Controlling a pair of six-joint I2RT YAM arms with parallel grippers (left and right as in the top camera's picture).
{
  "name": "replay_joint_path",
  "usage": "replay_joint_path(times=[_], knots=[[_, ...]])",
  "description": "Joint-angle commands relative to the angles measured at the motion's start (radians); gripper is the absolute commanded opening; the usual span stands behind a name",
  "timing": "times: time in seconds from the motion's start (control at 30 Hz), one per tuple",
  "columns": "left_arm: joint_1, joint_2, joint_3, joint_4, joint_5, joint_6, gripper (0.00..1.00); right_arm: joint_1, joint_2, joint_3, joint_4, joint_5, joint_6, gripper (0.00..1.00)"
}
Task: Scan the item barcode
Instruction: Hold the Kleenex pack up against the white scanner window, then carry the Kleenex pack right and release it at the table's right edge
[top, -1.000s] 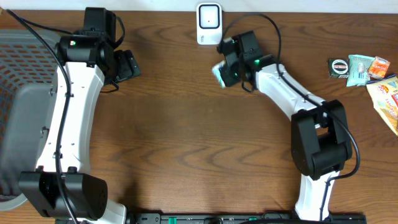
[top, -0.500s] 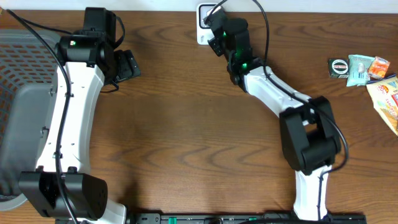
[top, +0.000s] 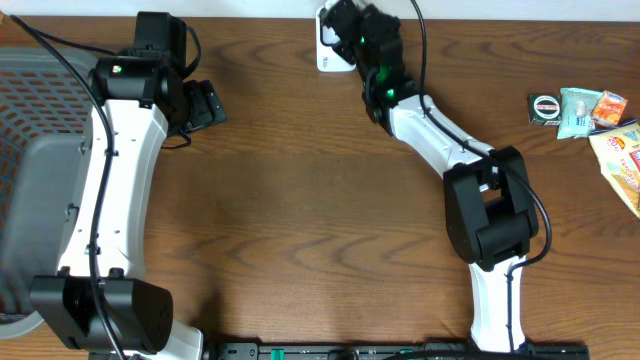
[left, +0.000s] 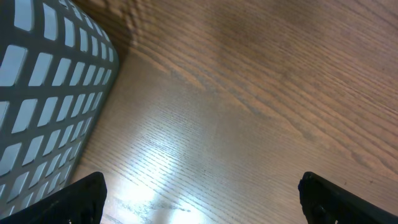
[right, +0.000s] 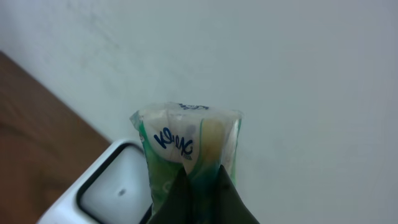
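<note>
- The near edge of the brown wooden bench (top: 300, 220) carries the two arm bases, at about 7 and 5 o'clock in the overhead view.
- The left end effector (top: 207, 104) hangs over the bench toward 10 o'clock. It is released, with its jaws spread wide and nothing between them.
- Its wrist camera shows only the dark fingertips (left: 71, 200) at the lower corners, with wood grain and a patch of glare beneath.
- A grey lattice basket (top: 35, 110) fills the 9 o'clock side. In the left wrist view its slotted wall rises just beside the left fingertip.
- At 3 o'clock, well apart from both arms, a small cluster of snack packets (top: 590, 110) lies by the bench's edge.
- The right arm stretches from 5 o'clock up to the far edge at 12 o'clock.
- There the right end effector (top: 345, 25) sits over the white scanner (top: 324, 58) and covers most of it.
- The right end effector is clenched on the packet (right: 186, 146), a green-and-white plastic-wrapped pack with blue lettering.
- In the right wrist view the two dark fingers pinch the packet's lower end, and it stands up from them.
- The scanner's dark-rimmed pale window lies just beside the packet toward 8 o'clock. Whether the two touch cannot be told.
- Farthest back, a plain white wall (right: 280, 74) fills the space behind the packet.
</note>
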Motion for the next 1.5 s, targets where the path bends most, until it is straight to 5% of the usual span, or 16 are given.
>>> replay_joint_path(times=[0.0,0.77,1.13,1.47], knots=[[0.003,0.005,0.002,-0.003,-0.016,0.002,0.98,-0.014,0.018,0.059,-0.001,-0.008,-0.172,0.01],[0.003,0.005,0.002,-0.003,-0.016,0.002,0.98,-0.011,0.214,0.243,-0.048,0.084,-0.098,0.01],[0.003,0.005,0.002,-0.003,-0.016,0.002,0.98,-0.049,0.109,0.319,-0.328,0.145,-0.046,0.01],[0.003,0.005,0.002,-0.003,-0.016,0.002,0.98,-0.256,-0.015,0.319,-0.581,0.307,0.021,0.01]])
